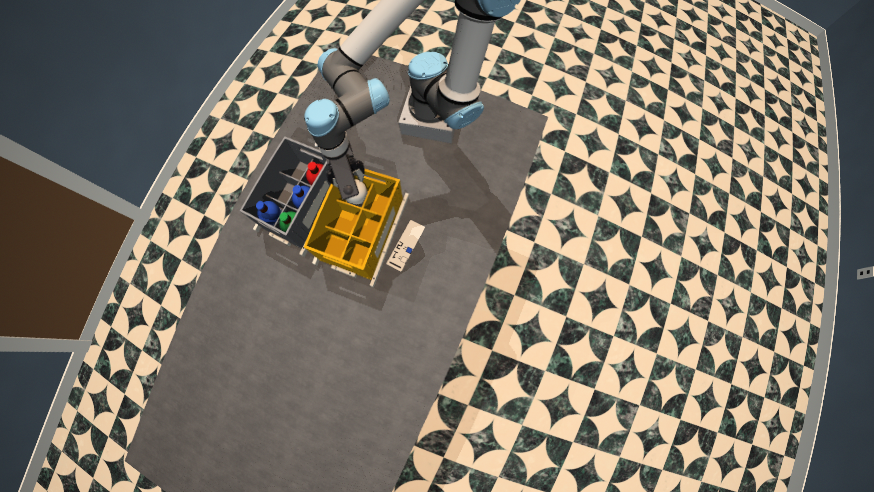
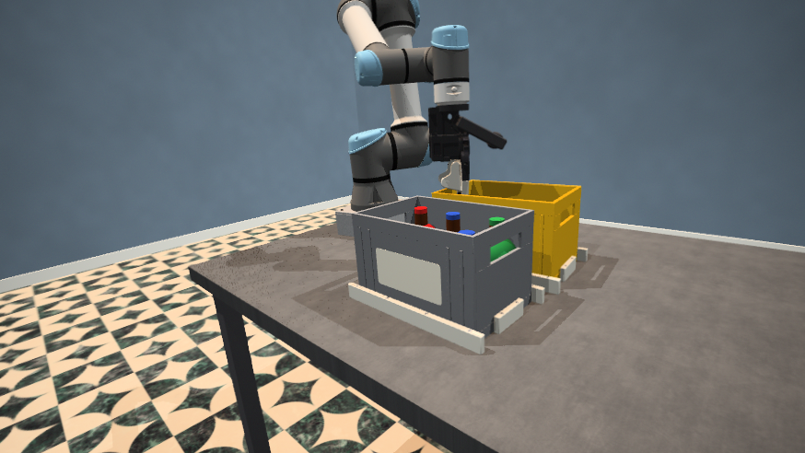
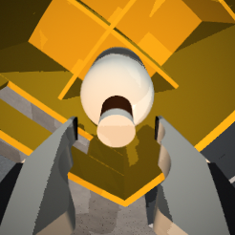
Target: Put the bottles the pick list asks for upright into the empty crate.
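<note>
My gripper (image 3: 116, 117) (image 2: 459, 188) (image 1: 356, 195) is open, its fingers apart on either side of the cap of a white bottle (image 3: 117, 78). This bottle stands upright in a corner compartment of the yellow crate (image 1: 382, 244) (image 2: 552, 241) (image 3: 125, 202), on the side by the grey crate (image 1: 287, 155) (image 2: 501, 286) and nearest the robot base. The grey crate holds a red bottle (image 1: 313, 173), a green bottle (image 1: 285, 221) and two blue bottles, one blue bottle (image 1: 299, 196) near the middle and one (image 1: 267, 212) in a corner. The pick list (image 1: 415, 231) appears to read white 1, blue 2.
The other yellow compartments look empty. Pale strips stand along the crates, such as the strip (image 2: 416, 318) before the grey crate. The crates stand side by side with a narrow gap. The robot base (image 1: 428, 128) is behind them.
</note>
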